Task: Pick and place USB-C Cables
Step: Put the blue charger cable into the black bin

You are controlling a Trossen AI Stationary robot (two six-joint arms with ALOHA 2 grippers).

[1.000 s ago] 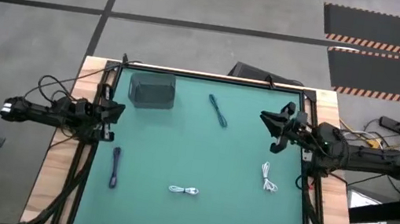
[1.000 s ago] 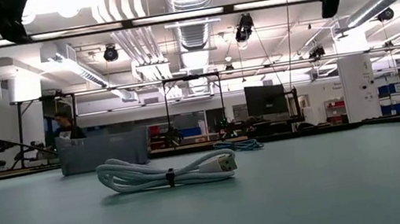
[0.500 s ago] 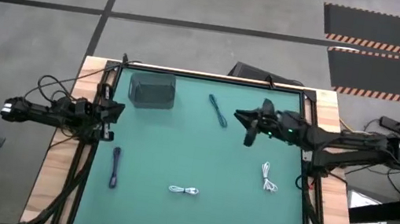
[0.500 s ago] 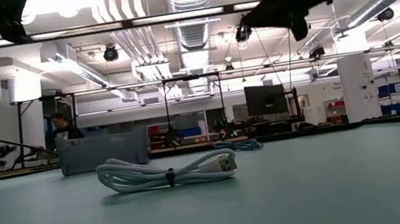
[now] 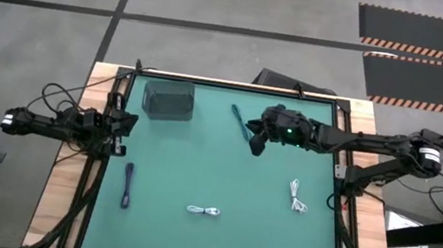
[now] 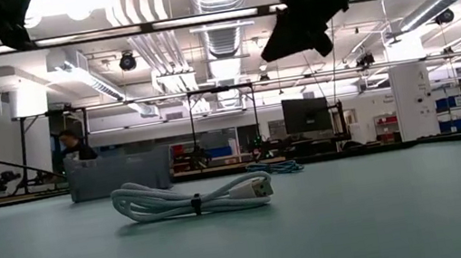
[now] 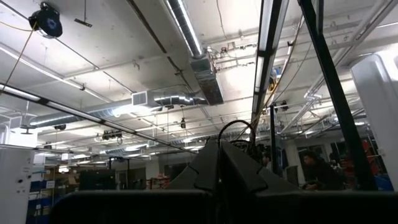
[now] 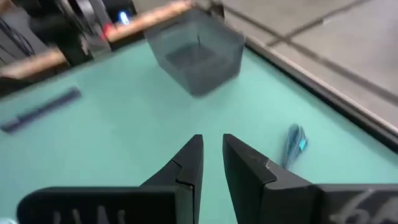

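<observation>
A dark slim cable [image 5: 241,123] lies on the green mat at the far middle; it also shows in the right wrist view [image 8: 292,146] and the low view [image 6: 275,168]. My right gripper [image 5: 254,139] hovers just to its right, above the mat, open with a narrow gap [image 8: 211,155] and empty. A second dark cable [image 5: 127,186] lies at the left. One white looped cable [image 5: 205,211] lies near the front middle and another [image 5: 298,196] at the right. My left gripper [image 5: 122,122] waits at the table's left edge, shut, pointing upward.
A dark grey square box [image 5: 169,100] stands on the mat at the far left, ahead of my right gripper in its wrist view [image 8: 199,53]. The mat's black frame [image 5: 236,86] runs along the far edge. Bare mat [image 5: 198,160] lies in the middle.
My right gripper has reached from the table's right edge toward the left and somewhat down, and now hangs beside the dark cable at the far middle. The cables and the box have stayed where they were.
</observation>
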